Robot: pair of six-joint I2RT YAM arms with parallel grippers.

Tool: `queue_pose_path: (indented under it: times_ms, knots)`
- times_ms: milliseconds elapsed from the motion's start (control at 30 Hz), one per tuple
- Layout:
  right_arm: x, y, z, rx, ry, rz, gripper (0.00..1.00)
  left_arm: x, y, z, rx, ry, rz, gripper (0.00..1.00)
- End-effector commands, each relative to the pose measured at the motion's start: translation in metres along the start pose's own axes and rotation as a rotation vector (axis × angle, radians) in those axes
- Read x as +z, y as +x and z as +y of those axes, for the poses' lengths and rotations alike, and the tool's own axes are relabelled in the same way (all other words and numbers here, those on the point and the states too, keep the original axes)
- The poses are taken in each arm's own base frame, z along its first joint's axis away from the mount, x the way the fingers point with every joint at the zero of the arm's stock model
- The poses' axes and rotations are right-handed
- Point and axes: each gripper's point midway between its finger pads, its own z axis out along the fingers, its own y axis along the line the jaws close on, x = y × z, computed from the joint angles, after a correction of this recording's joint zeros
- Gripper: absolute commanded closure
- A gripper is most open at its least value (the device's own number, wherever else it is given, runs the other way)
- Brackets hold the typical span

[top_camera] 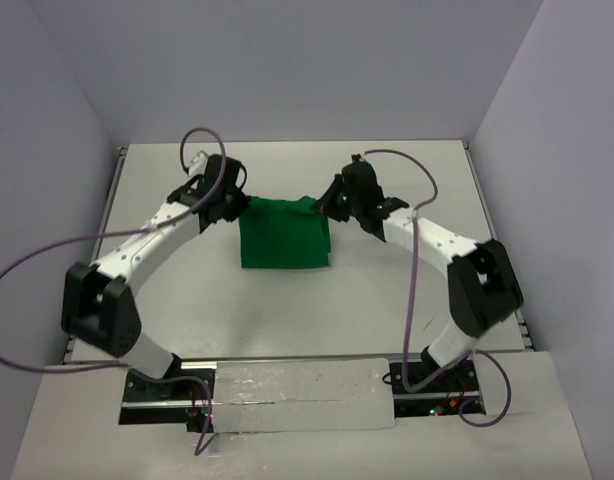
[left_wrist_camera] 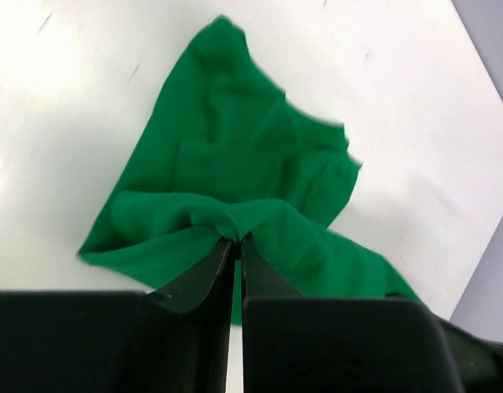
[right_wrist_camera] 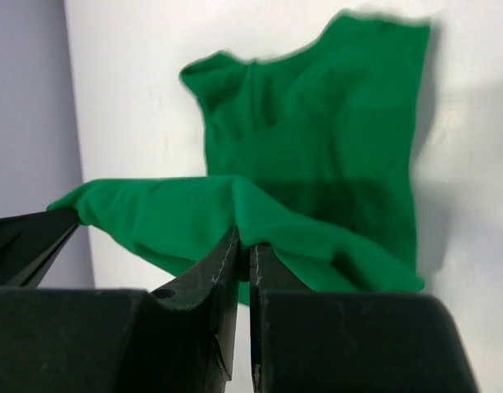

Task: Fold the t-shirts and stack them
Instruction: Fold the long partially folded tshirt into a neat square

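While both arms reach over the middle of the desk [top_camera: 387, 300], I see the left end effector [left_wrist_camera: 237, 239] pinched closed on a bunched fold of the green t-shirt [top_camera: 284, 238] at its far left corner. The right end effector [right_wrist_camera: 244, 234] is clamped just as tight on the far right corner, and the rest of it lies on the desk.

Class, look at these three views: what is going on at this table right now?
Two robot arms are handling one green t-shirt on the white table. The left gripper is shut on a pinch of cloth at one far corner, and the right gripper is shut on the other. The shirt lies in a rough, rumpled square, its held edge apparently raised. Nothing is stacked.
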Motion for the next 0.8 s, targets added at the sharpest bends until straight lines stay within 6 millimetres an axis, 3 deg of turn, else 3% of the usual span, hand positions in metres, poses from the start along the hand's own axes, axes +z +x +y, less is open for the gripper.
queue_pose_path:
  times_ms: [0,33,100,133,167,233,267,300,433,467,500,533,600,667,767]
  knots:
    - [0.048,-0.042,0.018,-0.002,-0.03,-0.053,0.82,0.076,-0.033,-0.044,0.083,0.126,0.023,0.82]
    - [0.064,-0.047,0.017,0.006,-0.019,-0.044,0.66,0.093,-0.038,-0.048,0.087,0.129,0.048,0.71]
    - [0.085,-0.06,0.013,0.017,0.002,-0.058,0.48,0.138,-0.044,-0.054,0.129,0.067,0.089,0.61]
    - [0.094,-0.067,0.009,0.022,0.013,-0.068,0.36,0.15,-0.046,-0.052,0.155,0.034,0.097,0.52]
    - [0.096,-0.071,0.01,0.026,0.005,-0.057,0.31,0.163,-0.055,-0.064,0.193,0.028,0.083,0.42]
    - [0.093,-0.07,0.007,-0.007,0.009,-0.035,0.19,0.167,-0.066,-0.069,0.236,-0.002,0.069,0.3]
    - [0.087,-0.069,0.003,-0.036,0.021,-0.035,0.17,0.159,-0.074,-0.069,0.247,-0.018,0.048,0.28]
    - [0.078,-0.077,0.012,-0.041,0.01,-0.063,0.17,0.149,-0.079,-0.069,0.247,-0.017,0.03,0.28]
    - [0.033,-0.061,-0.013,-0.099,0.055,-0.079,0.16,0.065,-0.105,-0.069,0.21,0.13,-0.134,0.28]
    - [0.028,-0.056,-0.016,-0.099,0.053,-0.074,0.16,0.042,-0.104,-0.062,0.2,0.161,-0.159,0.29]
    - [0.022,-0.039,-0.03,-0.095,0.07,-0.044,0.16,0.031,-0.102,-0.054,0.199,0.163,-0.164,0.29]
    - [0.013,-0.043,-0.022,-0.099,0.049,-0.057,0.16,0.019,-0.101,-0.048,0.2,0.166,-0.172,0.29]
    - [-0.009,-0.023,-0.043,-0.114,0.088,-0.046,0.14,-0.008,-0.095,-0.022,0.206,0.138,-0.18,0.3]
    - [-0.031,-0.024,-0.049,-0.13,0.117,-0.081,0.11,-0.027,-0.086,0.002,0.215,0.114,-0.183,0.29]
    - [-0.071,-0.033,-0.063,-0.18,0.205,-0.158,0.04,-0.052,-0.073,0.037,0.218,0.083,-0.182,0.19]
